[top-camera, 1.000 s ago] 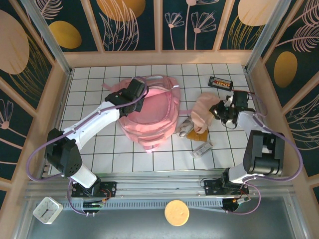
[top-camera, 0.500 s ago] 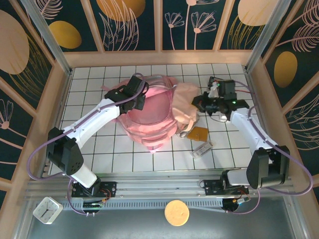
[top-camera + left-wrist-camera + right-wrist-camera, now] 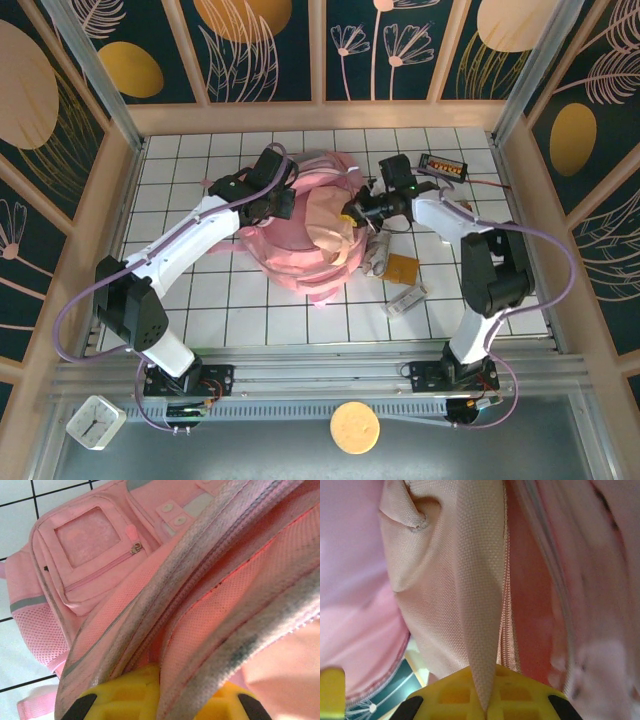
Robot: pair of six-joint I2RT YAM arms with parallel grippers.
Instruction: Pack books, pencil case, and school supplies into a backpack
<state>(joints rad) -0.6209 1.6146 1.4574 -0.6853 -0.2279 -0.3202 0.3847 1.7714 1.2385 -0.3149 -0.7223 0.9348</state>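
My right gripper (image 3: 483, 702) is clamped on a fold of the pencil case (image 3: 465, 570), which hangs over the open mouth of the backpack (image 3: 288, 266). From overhead that pinch is hard to make out. My left gripper (image 3: 170, 695), its tips cut off, grips the backpack rim. The orange-brown book (image 3: 402, 268) and the whitish block (image 3: 406, 299) lie on the desk (image 3: 200, 300) right of the backpack.

We are seeing the left arm (image 3: 190, 235) stretching from its base at the near left diagonally toward the centre of the workspace. Its wrist is bending downward, and the left gripper (image 3: 283, 207) is pinching closed on the rim of the backpack (image 3: 90, 555). The right arm (image 3: 445, 212) is rising over its base, its forearm reaching leftward and the right gripper (image 3: 350, 214) clamping closed on the fabric of the pencil case (image 3: 445, 580). The two grippers are facing each other, near but apart.
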